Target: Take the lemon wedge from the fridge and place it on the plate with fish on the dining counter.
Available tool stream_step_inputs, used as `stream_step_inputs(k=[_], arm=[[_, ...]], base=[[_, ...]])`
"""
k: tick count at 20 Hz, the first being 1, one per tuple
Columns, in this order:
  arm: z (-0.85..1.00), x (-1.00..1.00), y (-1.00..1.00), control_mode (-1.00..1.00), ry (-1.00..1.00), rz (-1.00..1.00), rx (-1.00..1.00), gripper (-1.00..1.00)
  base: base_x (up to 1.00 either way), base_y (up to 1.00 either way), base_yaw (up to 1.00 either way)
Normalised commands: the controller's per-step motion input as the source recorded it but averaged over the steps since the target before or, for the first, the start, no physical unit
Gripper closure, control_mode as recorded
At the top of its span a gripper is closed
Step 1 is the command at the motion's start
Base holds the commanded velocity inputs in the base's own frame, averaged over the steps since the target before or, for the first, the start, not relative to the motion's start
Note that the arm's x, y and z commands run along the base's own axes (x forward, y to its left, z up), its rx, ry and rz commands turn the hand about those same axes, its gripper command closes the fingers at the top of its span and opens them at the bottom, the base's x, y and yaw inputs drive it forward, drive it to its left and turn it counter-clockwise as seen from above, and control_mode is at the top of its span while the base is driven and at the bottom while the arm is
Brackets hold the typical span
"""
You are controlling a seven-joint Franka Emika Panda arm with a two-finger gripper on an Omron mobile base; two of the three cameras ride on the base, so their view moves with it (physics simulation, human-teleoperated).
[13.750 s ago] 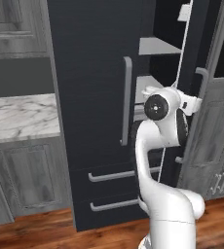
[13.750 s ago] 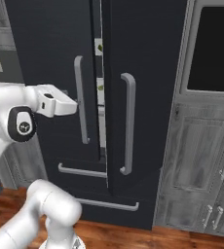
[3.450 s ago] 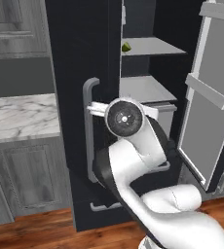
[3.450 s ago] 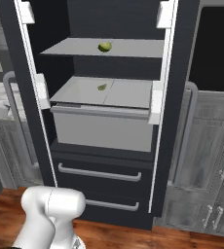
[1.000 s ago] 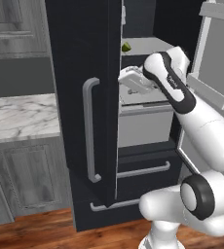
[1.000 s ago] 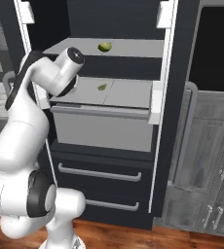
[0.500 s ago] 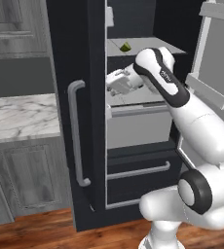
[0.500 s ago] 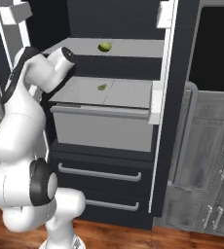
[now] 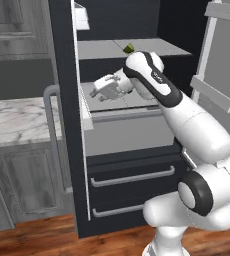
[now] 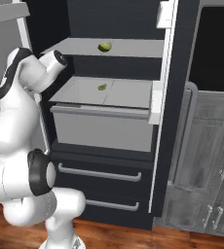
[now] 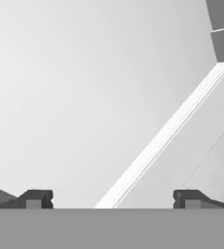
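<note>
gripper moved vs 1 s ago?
Yes. The gripper has gone left, from beside the lemon's shelf toward the fridge's left door, jaws open.

Glossy white rounded arm (image 9: 192, 125) with dark joint rings.

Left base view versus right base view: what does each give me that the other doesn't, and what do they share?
Left base view: the open gripper over the pale grey drawer lid, and a white marble countertop. Right base view: the tiny yellow-green lemon wedge lying on that lid, plus grey panelled cabinets. Both: the open black fridge, a rounder green fruit on its upper shelf, and the white arm.
</note>
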Motion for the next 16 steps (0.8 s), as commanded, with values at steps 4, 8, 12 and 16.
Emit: stream_step_inputs(k=[4, 8, 12, 16], arm=[[0.14, -1.00, -0.83, -1.00, 0.00, -0.42, -0.01, -1.00], [0.07, -1.00, -0.54, -1.00, 0.00, -0.50, -0.10, -1.00], [0.04, -0.99, -0.41, -1.00, 0.01, -0.52, -0.20, -1.00], [0.46, -0.73, -0.66, -1.00, 0.25, -0.47, -0.17, -1.00]], base=[[0.00, 0.00, 0.00], [0.00, 0.00, 0.00], [0.00, 0.00, 0.00], [0.00, 0.00, 0.00]])
